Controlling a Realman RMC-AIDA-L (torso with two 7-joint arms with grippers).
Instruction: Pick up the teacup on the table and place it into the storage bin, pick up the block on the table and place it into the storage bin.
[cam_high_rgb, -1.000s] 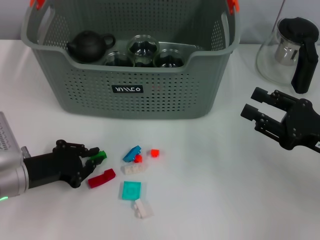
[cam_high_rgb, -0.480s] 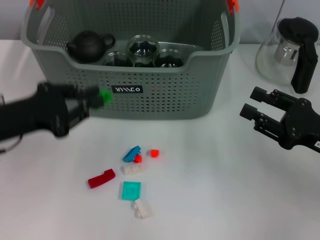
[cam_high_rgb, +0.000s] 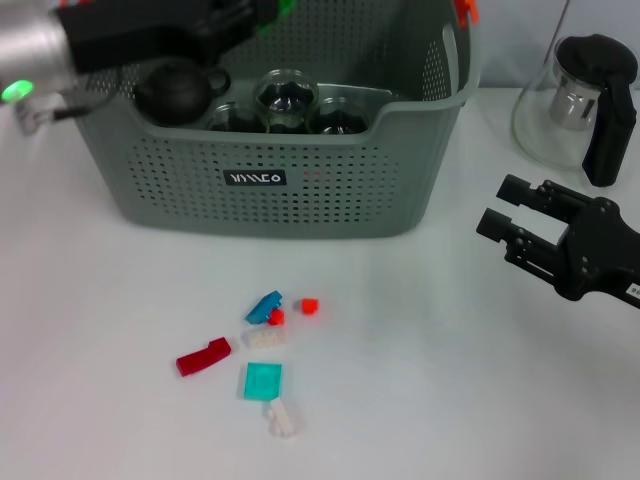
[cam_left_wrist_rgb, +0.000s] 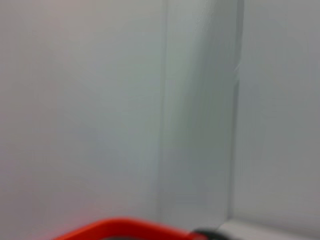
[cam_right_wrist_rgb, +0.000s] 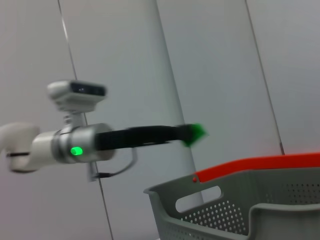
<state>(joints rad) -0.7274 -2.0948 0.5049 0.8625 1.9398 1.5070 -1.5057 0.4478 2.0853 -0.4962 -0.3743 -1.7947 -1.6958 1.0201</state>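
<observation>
We judge we are mid-placement: our left gripper (cam_high_rgb: 262, 14) pinches a green block (cam_high_rgb: 280, 10) above the storage bin (cam_high_rgb: 300, 190), so next we must release it inside. Our right gripper (cam_high_rgb: 515, 225) waits spread beside the glass jug (cam_high_rgb: 560, 110). The right wrist view shows the block clear above the rim.
</observation>
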